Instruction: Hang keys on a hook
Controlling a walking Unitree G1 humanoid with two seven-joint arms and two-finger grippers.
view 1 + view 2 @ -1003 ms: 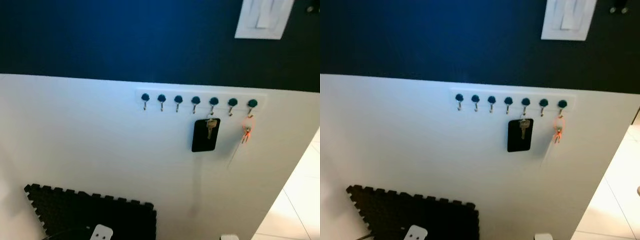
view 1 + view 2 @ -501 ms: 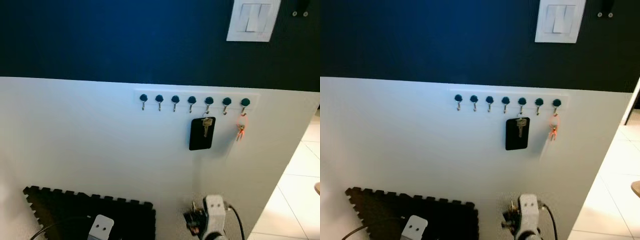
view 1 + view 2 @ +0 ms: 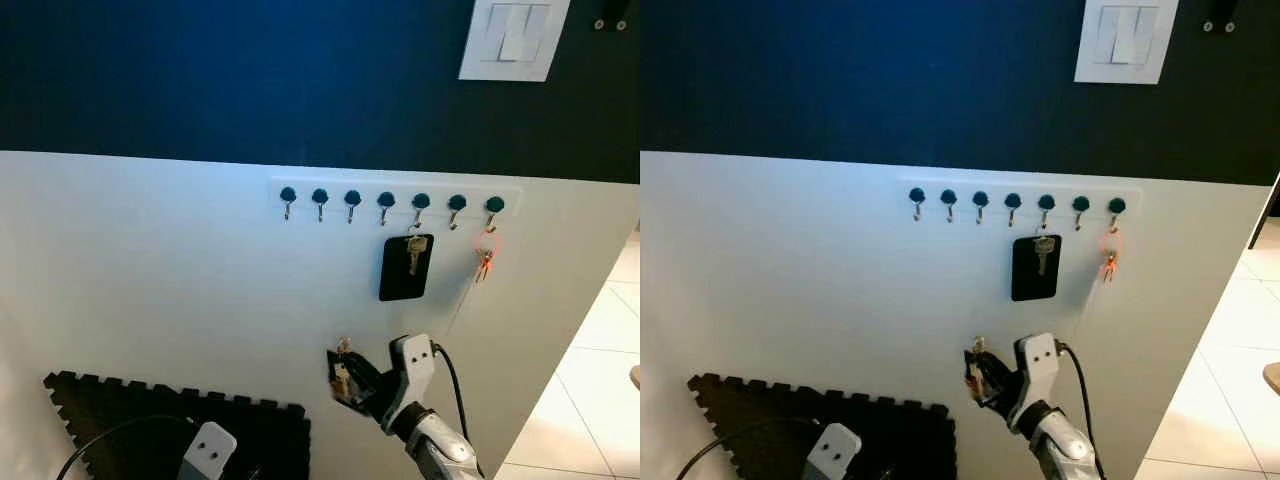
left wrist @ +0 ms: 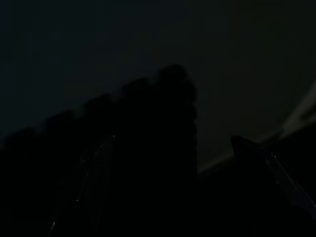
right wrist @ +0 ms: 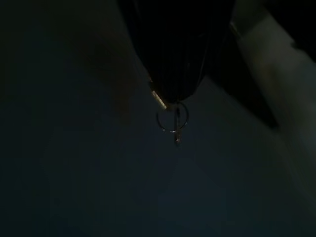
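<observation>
Right gripper, newly risen into view below the hook rail, is holding its fingers clamped on the keys, bringing them toward the free hooks left of the black tag, while the left arm is moving low by the black mat.

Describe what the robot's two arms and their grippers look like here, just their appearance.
The right arm is silver, ending in a white block-shaped wrist housing with two small dark holes. A black cable loops from that housing down along the arm. The right gripper has black fingers. The left arm shows a similar white housing with two dark holes and a black cable curving beside it.
</observation>
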